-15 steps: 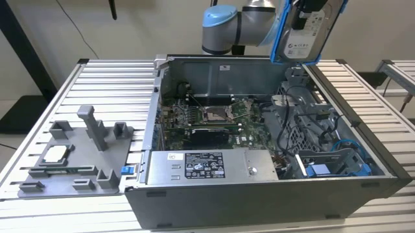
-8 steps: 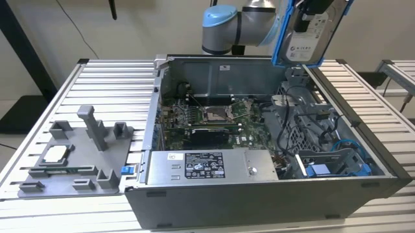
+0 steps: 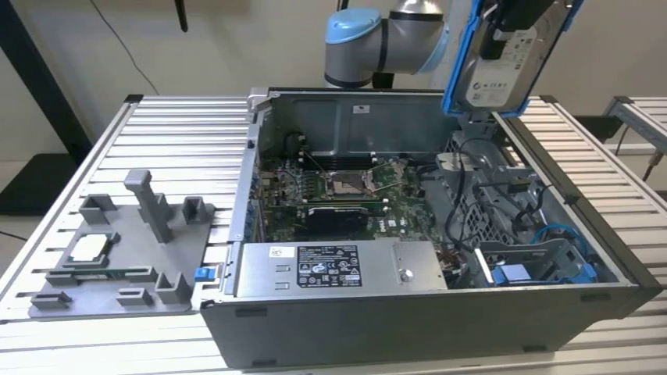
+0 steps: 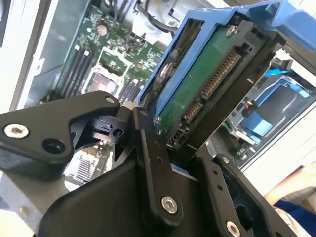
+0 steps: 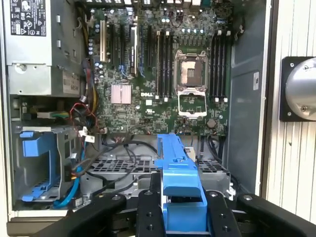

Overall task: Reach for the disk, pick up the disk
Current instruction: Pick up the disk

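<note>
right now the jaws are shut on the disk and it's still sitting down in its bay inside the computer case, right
Not quite. The gripper does have its jaws shut on the disk, but the disk is not in a bay: the exterior view shows it held up in the air, above the open computer case. The first wrist view agrees, with the motherboard lying well below the blue rail.

Exterior view: high, off the arm, angled down on the open computer case [image 3: 417,234] on the slatted table [image 3: 177,125]. First wrist view: straight down onto the motherboard [image 5: 163,84]. Second wrist view: close, oblique past the gripper [image 4: 163,143]. All three share the motherboard.
</note>
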`<state>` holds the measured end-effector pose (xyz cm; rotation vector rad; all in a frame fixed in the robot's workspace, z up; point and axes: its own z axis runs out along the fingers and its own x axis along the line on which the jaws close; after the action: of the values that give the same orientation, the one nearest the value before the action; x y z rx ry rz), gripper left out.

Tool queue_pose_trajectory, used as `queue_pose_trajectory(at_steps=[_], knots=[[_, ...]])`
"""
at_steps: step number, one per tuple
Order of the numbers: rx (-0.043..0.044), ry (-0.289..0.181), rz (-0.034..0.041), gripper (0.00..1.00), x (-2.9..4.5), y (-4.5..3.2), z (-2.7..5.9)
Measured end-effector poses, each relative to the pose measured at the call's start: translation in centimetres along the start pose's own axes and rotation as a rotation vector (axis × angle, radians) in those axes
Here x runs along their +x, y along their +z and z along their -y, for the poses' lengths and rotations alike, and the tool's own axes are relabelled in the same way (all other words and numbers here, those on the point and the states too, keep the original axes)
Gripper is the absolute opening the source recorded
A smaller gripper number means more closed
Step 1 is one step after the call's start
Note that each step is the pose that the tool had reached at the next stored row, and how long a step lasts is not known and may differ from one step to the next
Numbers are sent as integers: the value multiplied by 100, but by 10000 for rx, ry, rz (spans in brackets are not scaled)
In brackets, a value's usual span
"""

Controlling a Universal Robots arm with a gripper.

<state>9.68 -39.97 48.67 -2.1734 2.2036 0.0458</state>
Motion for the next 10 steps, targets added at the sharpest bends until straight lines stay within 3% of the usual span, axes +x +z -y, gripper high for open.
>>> queue_pose_trajectory(at_steps=[10], knots=[[1,0,-51,0,264,-11,7]])
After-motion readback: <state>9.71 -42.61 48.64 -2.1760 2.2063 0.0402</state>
